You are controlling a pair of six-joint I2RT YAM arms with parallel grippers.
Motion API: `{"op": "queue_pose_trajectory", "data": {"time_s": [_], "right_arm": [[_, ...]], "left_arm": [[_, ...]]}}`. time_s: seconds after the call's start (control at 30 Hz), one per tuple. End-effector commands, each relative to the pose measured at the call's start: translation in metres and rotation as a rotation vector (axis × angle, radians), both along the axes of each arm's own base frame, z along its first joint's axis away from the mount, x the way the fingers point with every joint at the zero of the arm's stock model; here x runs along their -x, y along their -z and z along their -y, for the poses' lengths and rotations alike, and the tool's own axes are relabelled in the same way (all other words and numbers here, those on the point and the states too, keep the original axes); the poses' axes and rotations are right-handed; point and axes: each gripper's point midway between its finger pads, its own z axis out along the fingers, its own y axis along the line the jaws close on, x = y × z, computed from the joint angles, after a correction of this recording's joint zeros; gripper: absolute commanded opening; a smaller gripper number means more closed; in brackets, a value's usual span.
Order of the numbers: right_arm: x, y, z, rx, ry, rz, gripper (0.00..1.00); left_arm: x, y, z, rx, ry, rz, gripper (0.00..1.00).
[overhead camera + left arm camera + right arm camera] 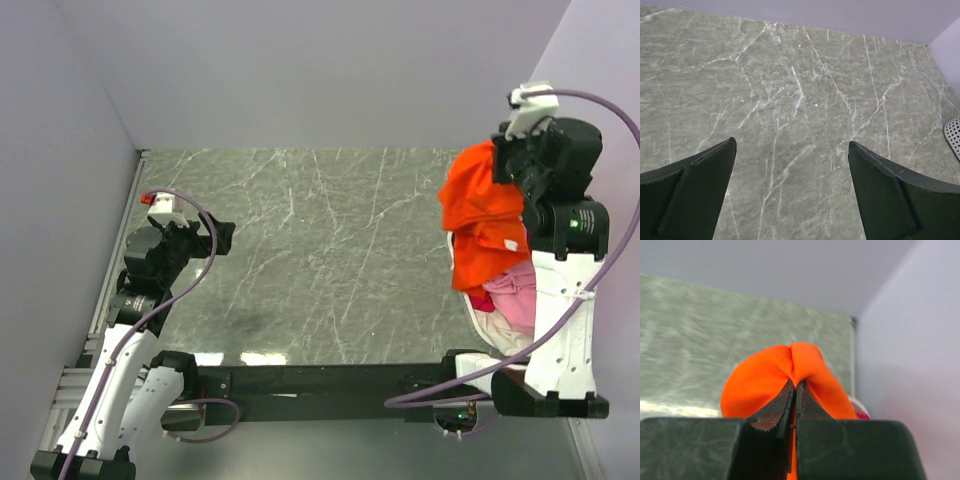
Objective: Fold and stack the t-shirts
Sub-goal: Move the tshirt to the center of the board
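Bright orange soft fabric t-shirt (482, 215): pinched in the clenched right gripper (794, 385), a grip only the wrist view shows. It hangs at the right edge of the green marbled worktop (320, 240), above a light pink t-shirt (515, 290). Small white tag (511, 245), probably a label, unreadable. Left gripper (791, 142): spread wide over the worktop.

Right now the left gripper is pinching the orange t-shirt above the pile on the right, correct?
No. The right gripper, not the left, is pinching the orange t-shirt above the pile on the right; the right wrist view shows it.
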Motion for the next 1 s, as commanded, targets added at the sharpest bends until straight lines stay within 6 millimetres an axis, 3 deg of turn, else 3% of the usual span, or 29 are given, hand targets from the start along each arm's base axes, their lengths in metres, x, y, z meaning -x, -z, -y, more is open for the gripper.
{"op": "queue_pose_trajectory", "data": {"time_s": [0.0,0.1,0.23,0.33,0.43,0.47,0.53,0.57,0.6,0.63,0.73,0.83,0.93,0.97], "right_arm": [[0.003,-0.059,-0.044,-0.029,-0.151,0.135,0.0],[0.0,-0.083,-0.088,-0.062,-0.312,0.158,0.0],[0.007,-0.088,-0.158,-0.12,-0.588,0.162,0.0],[0.019,-0.07,-0.219,-0.158,-0.831,0.136,0.0],[0.015,-0.029,-0.263,-0.177,-0.939,0.057,0.03],[0.005,-0.001,-0.276,-0.185,-0.954,-0.013,0.04],[-0.004,0.029,-0.289,-0.212,-0.962,-0.091,0.09],[-0.016,0.061,-0.295,-0.21,-0.945,-0.156,0.14],[-0.02,0.078,-0.299,-0.194,-0.948,-0.188,0.27],[-0.024,0.107,-0.304,-0.173,-0.948,-0.269,0.51],[-0.023,0.134,-0.304,-0.102,-0.988,-0.344,0.74],[-0.009,0.142,-0.293,-0.046,-1.043,-0.334,0.86],[0.012,0.153,-0.282,-0.007,-1.113,-0.321,0.88],[0.017,0.165,-0.272,-0.011,-1.115,-0.335,0.88]], "left_arm": [[-0.001,-0.024,0.003,-0.005,0.021,0.076,0.99],[-0.002,-0.022,0.0,-0.013,0.006,0.078,0.99],[-0.003,-0.02,0.0,-0.027,0.007,0.079,1.0],[-0.002,-0.021,0.001,-0.04,0.022,0.092,0.99],[0.0,-0.025,0.004,-0.047,0.044,0.117,0.99],[0.003,-0.027,0.006,-0.047,0.056,0.132,0.99],[0.008,-0.032,0.011,-0.045,0.092,0.165,0.99],[0.012,-0.036,0.013,-0.045,0.107,0.186,0.99],[0.013,-0.037,0.014,-0.042,0.117,0.202,0.99],[0.017,-0.038,0.017,-0.041,0.137,0.212,0.99],[0.019,-0.038,0.021,-0.04,0.158,0.219,0.99],[0.019,-0.035,0.027,-0.039,0.194,0.206,0.99],[0.022,-0.032,0.038,-0.035,0.263,0.191,0.99],[0.024,-0.032,0.043,-0.032,0.288,0.19,0.99]]}}
